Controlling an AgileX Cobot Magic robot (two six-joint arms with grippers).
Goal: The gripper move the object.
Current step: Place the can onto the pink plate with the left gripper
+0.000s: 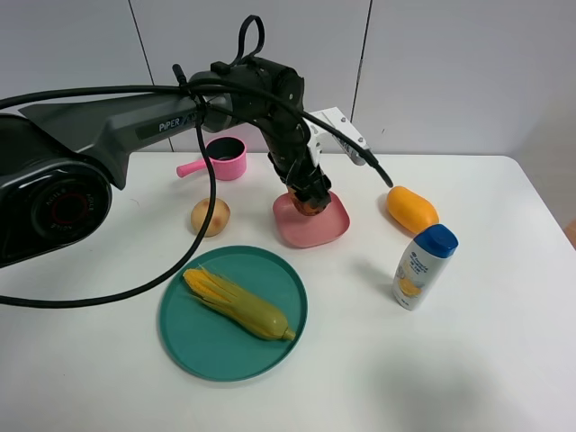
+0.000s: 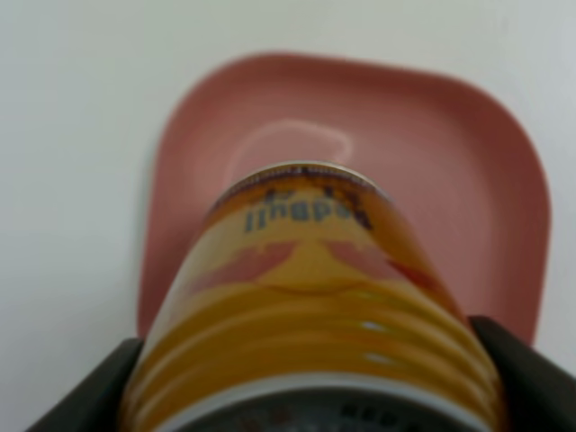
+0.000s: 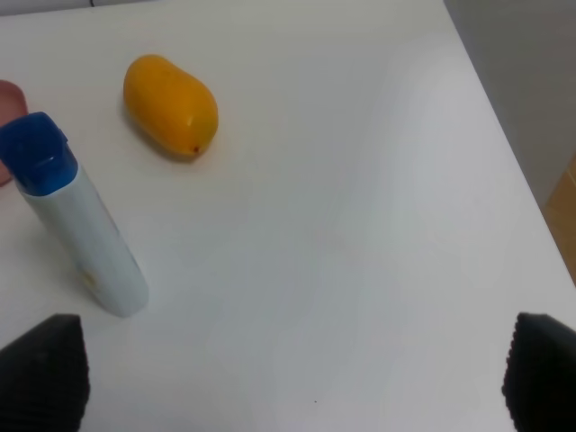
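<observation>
The object is a small can with an orange-yellow label. My left gripper is shut on it, with a dark finger on each side. In the exterior high view the left gripper holds the can upright over the pink square plate. I cannot tell whether the can touches the plate. The plate fills the left wrist view behind the can. My right gripper is open and empty above bare table. It does not show in the exterior high view.
A teal plate holds a corn cob at the front left. A round tan fruit and a pink handled cup lie left of the pink plate. A mango and a white blue-capped bottle stand to the right.
</observation>
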